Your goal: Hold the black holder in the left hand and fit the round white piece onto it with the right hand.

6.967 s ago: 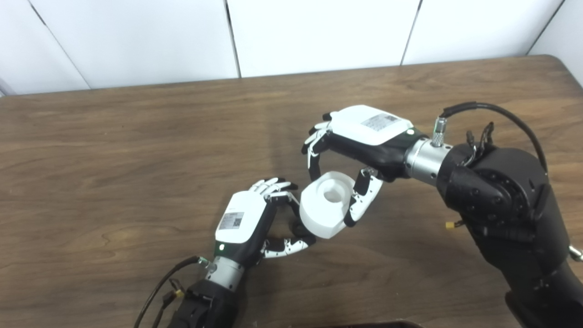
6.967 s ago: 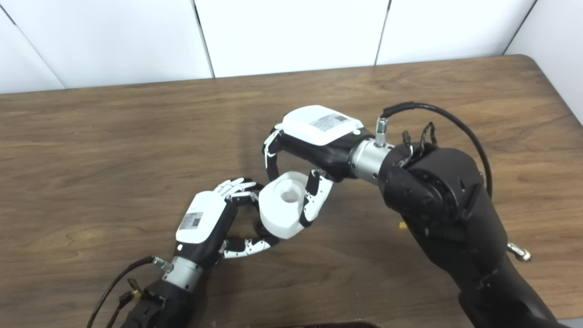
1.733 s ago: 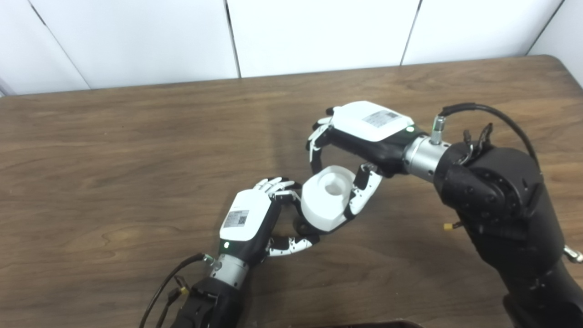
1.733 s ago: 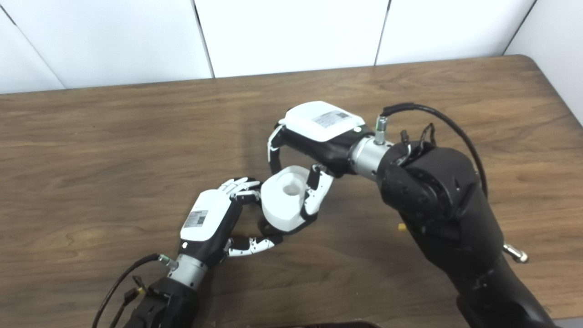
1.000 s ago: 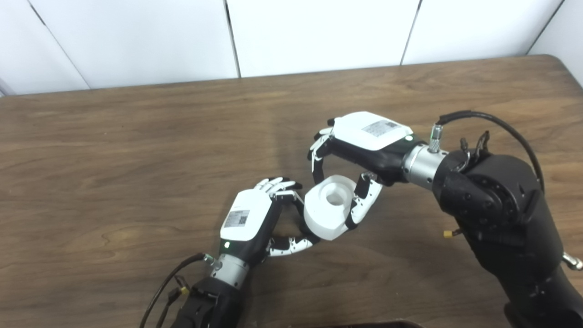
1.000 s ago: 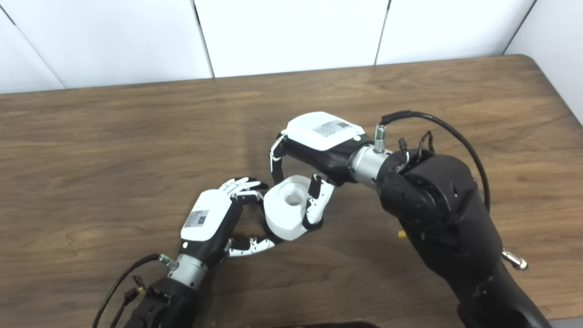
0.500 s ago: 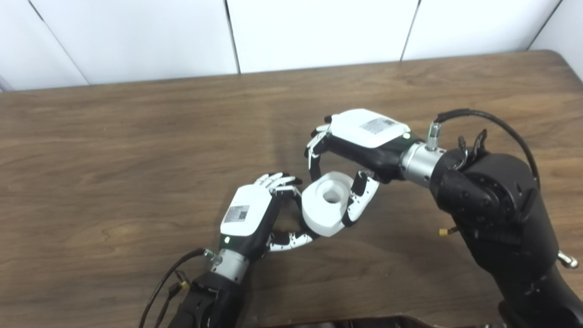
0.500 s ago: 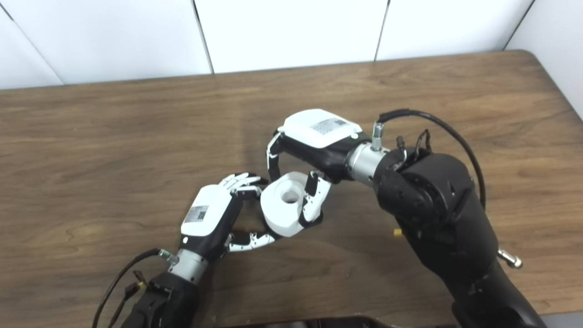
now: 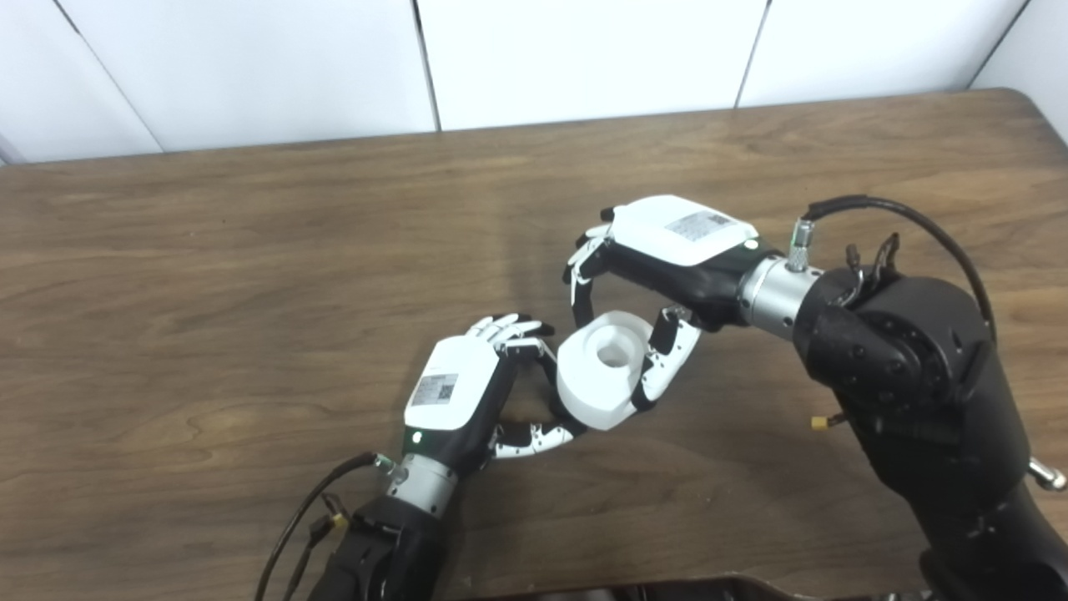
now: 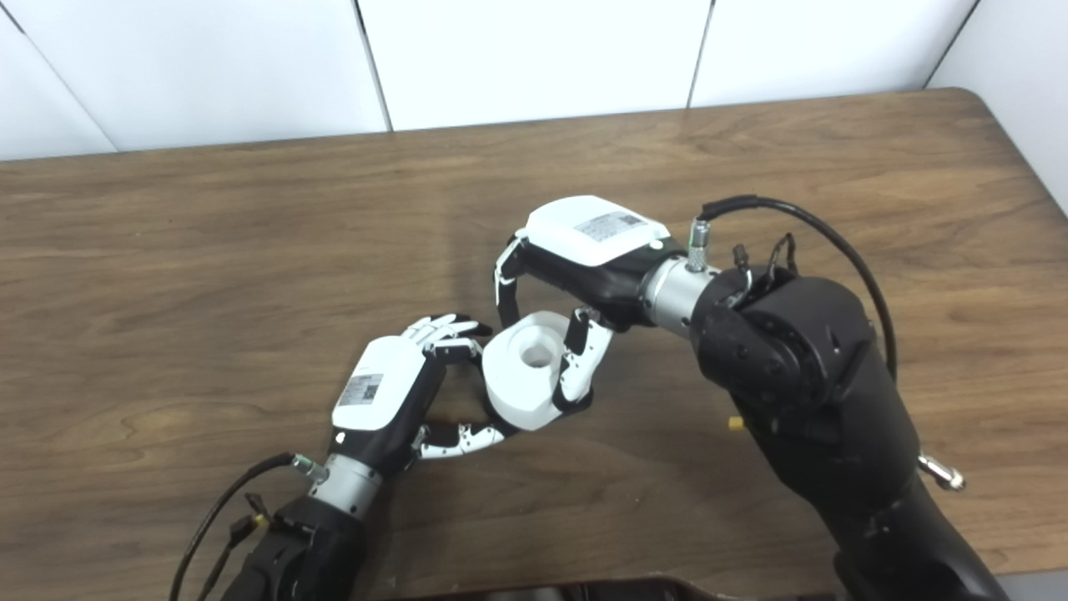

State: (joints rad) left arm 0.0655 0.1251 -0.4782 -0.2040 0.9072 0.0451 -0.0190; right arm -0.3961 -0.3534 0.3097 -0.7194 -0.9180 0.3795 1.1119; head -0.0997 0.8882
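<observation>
Right hand holds the round white piece against the curled left hand, above the brown wooden surface [image 9: 250, 250].

The round white plastic piece [image 9: 602, 368], a thick ring with a hole in its upper face, sits tilted between the fingers and thumb of the right hand [image 9: 659, 267], which grips it from the far and right sides; the fingers [image 9: 577, 288] curl over its far edge and the thumb presses its right wall. Its left wall lies against the fingertips of the left hand [image 9: 467, 396], just to the left and nearer. That hand is curled, its thumb reaching under the near edge of the piece. The black holder is mostly hidden between left palm and white piece, so whether the left hand truly grips it cannot be told.
</observation>
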